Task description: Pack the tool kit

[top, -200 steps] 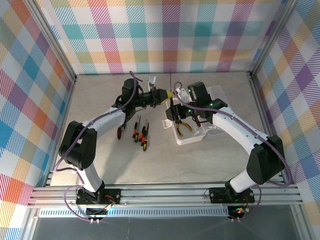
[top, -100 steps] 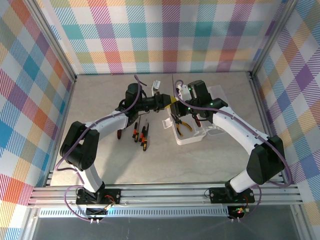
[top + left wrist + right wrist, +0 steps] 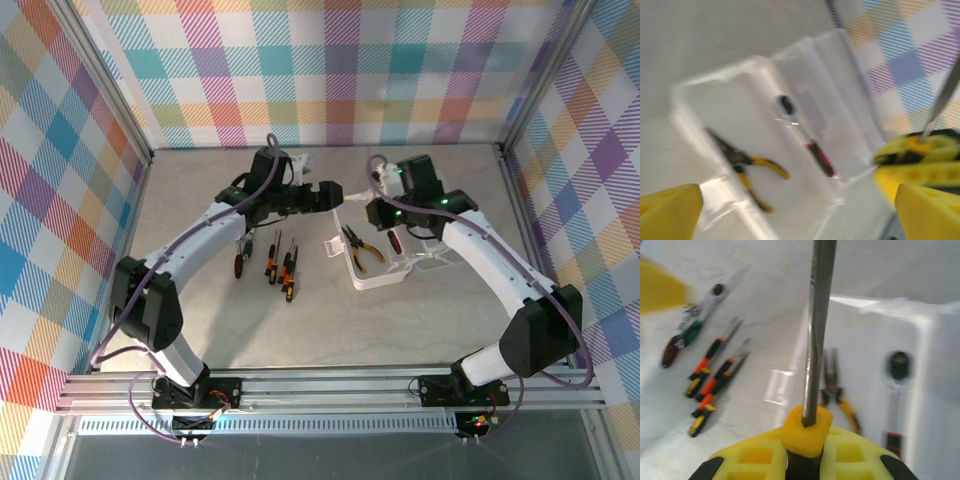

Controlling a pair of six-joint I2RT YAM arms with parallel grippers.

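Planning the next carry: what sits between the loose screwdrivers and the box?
Bare table, plus the white handle tab of the box jutting toward the screwdrivers, in the top view.

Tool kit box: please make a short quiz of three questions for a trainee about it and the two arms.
1. True or false: the yellow-handled pliers lie inside the box.
2. What do the right fingers hold? A the pliers; B a screwdriver; C nothing.
3. Are the left fingers open or shut?
Key: 1 true; 2 B; 3 open.
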